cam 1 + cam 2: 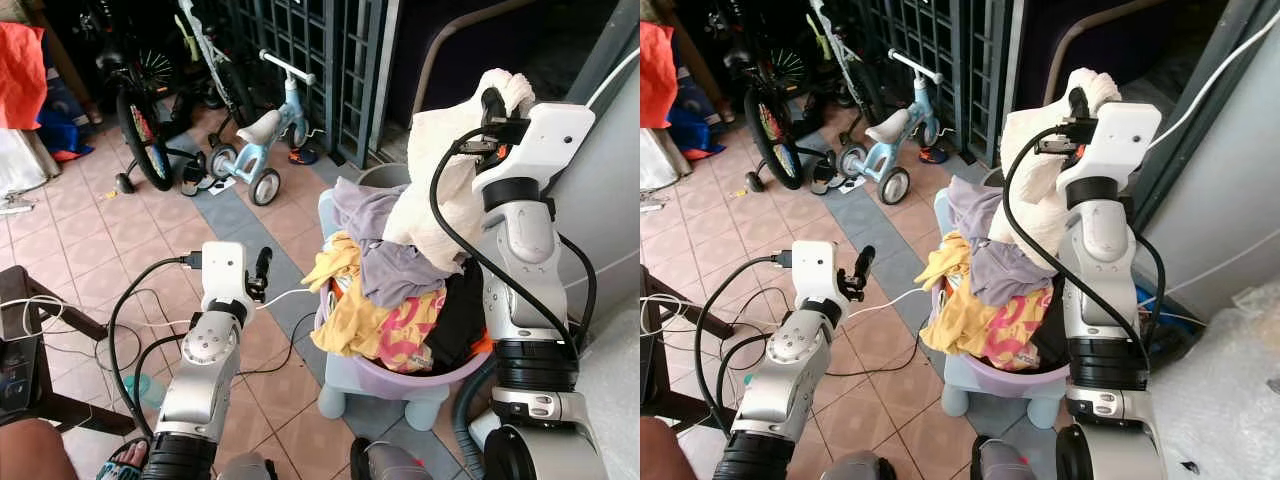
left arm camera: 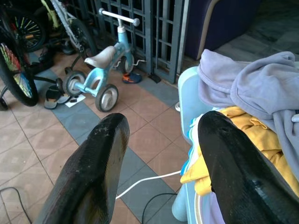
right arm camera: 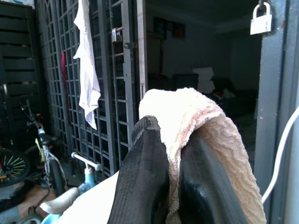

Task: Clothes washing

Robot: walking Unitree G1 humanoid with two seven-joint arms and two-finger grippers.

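We log: left gripper [image 1: 262, 268] near, fingers spread, beside the purple laundry basin [image 1: 400, 378] heaped with clothes on a pale blue stool [image 1: 345, 385]. Right gripper [image 1: 492, 102] raised above, pinching a cream towel [image 1: 440, 190]. Beyond, a child's tricycle [image 1: 262, 135].

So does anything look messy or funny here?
The purple basin is piled far over its rim, and a yellow garment droops over the side near the left gripper. The right gripper pinches a cream towel high above the pile. White cables trail across the tiles.
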